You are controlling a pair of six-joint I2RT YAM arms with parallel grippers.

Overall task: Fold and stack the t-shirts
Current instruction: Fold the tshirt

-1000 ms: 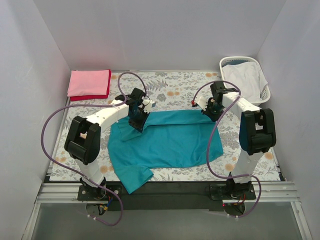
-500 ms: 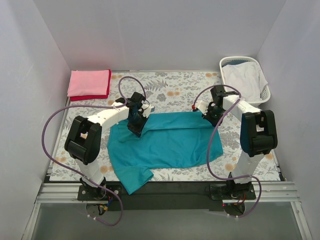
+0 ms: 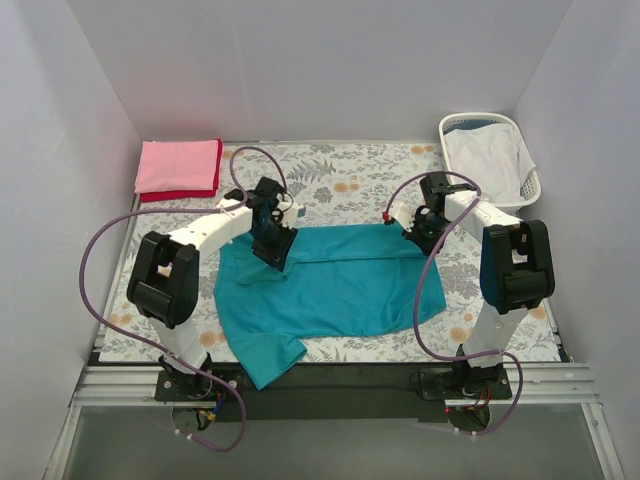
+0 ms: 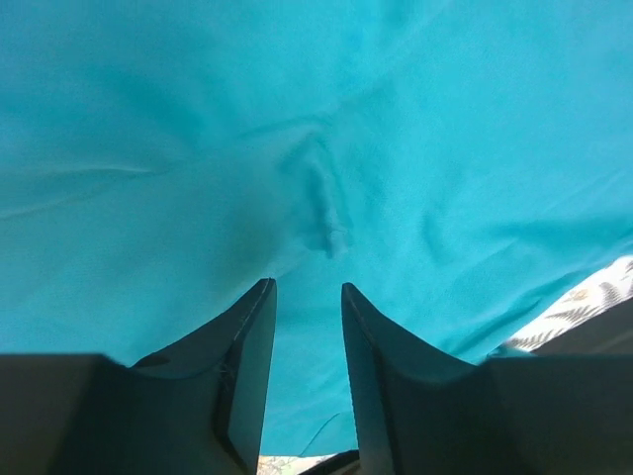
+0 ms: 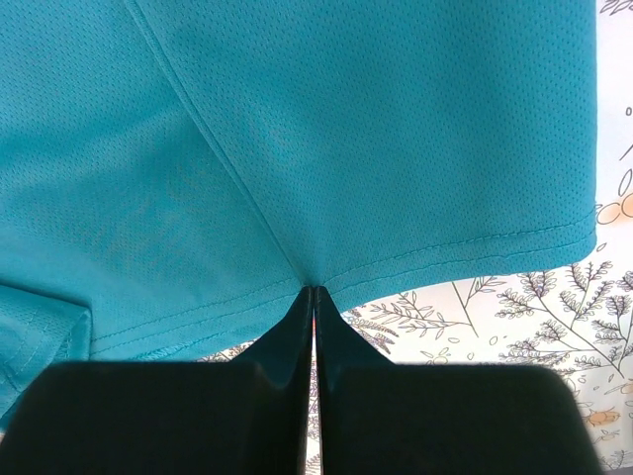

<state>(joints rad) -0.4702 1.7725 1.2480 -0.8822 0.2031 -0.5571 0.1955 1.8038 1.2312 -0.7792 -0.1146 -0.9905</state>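
Plain white walls around a floral counter (image 3: 340, 165). Across its middle, a teal-blue t-shirt (image 3: 340, 285), laid out wide, with a fold line along its far side (one sleeve reaching the near edge). At the far left corner, a folded light pink t-shirt (image 3: 178, 165) atop a red t-shirt (image 3: 180, 195). At the far right corner, a white basket (image 3: 480, 117) holding white cloth (image 3: 485, 155). Left tool (image 3: 272, 245) low over the teal fabric's far left part, fingers slightly spread. Right tool (image 3: 418, 228) at the shirt's far right corner, pressed together, pinching the stitched hem.
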